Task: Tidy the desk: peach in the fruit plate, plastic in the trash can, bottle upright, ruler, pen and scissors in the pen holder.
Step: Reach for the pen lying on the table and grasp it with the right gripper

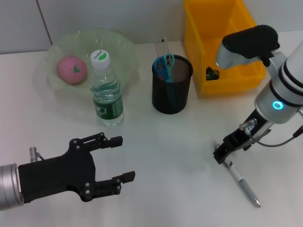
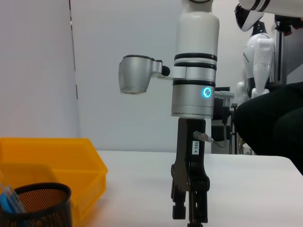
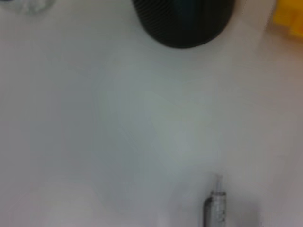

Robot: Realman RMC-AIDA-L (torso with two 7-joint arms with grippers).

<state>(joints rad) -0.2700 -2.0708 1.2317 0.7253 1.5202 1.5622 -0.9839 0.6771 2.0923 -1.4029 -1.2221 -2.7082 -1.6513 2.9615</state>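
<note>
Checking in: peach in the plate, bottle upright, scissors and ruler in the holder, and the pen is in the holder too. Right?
Not quite. The pen is not in the pen holder; the head view shows it lying flat on the desk, with the right gripper down at its far end. The rest holds: peach in the fruit plate, bottle upright, scissors and ruler in the holder.

This looks like a robotics lab set up as a mock desk. A plain white table (image 1: 156, 142) stands against bare pale wall panels (image 2: 38, 66). Beyond the table's far right edge, the left wrist view shows a second white humanoid robot (image 2: 258, 47) standing idle, with cabling and equipment behind it. A yellow plastic bin (image 1: 222, 42) and a black mesh pen holder (image 1: 172, 85) serve as staged props.
</note>
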